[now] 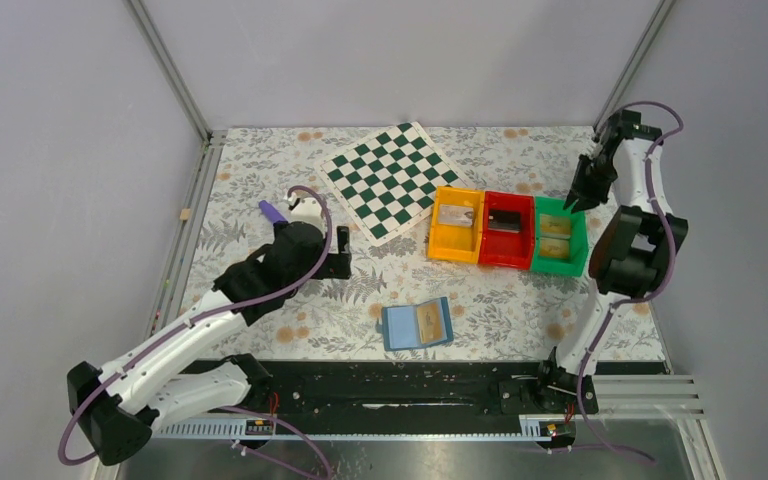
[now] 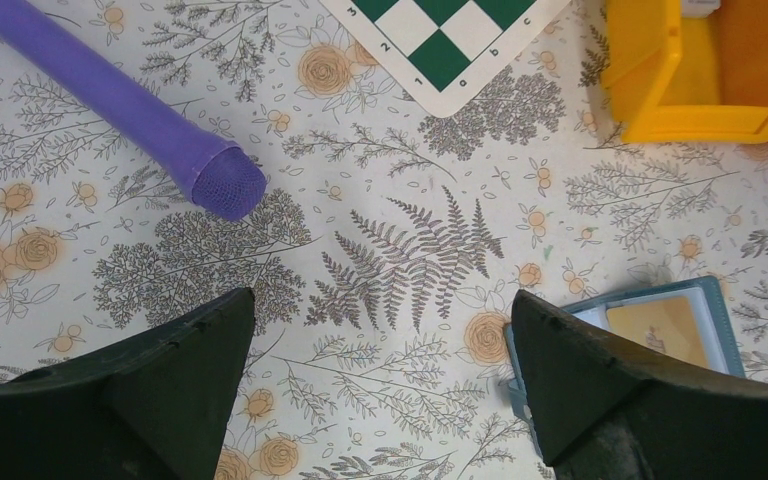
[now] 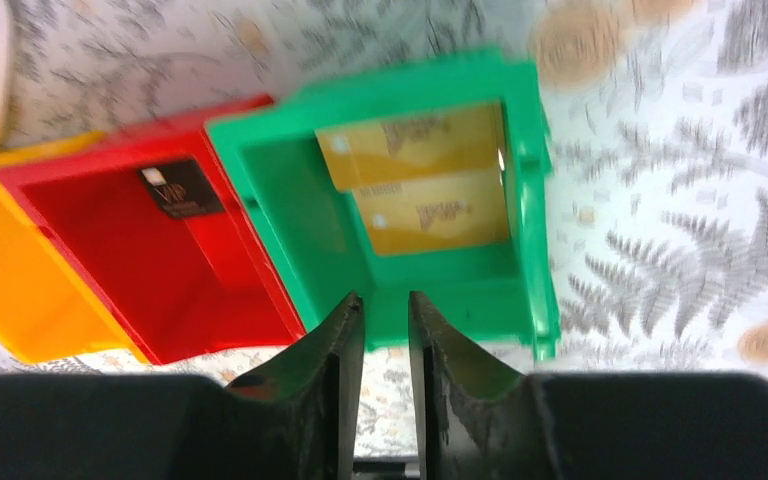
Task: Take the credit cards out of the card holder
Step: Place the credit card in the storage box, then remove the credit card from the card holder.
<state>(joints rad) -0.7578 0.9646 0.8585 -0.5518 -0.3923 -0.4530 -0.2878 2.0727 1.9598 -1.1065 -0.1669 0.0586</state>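
Right gripper (image 3: 387,300) — fingers nearly closed — above green bin (image 3: 280,200) holding two credit cards (image 3: 415,150), print illegible; left gripper (image 2: 382,300) wide, card holder (image 2: 722,325) half-hidden.

Blue card holder (image 1: 400,328) lies open, one gold card (image 1: 428,320) inside; two gold cards (image 1: 556,226) in green bin (image 1: 582,240)

Left wrist view: card holder (image 2: 725,325) is half hidden behind a finger (image 2: 610,390) of the left gripper (image 2: 380,300); the credit card (image 2: 660,325) in it shows only in part. Purple tube (image 2: 110,100), chequered board (image 2: 440,40) and yellow bin (image 2: 700,110) are all cut by the frame edges. Right wrist view: blurred throughout; print on the two credit cards (image 3: 410,150) in the green bin (image 3: 280,200) is unreadable. Top view: white object (image 1: 305,208) is part of the left arm (image 1: 210,310).
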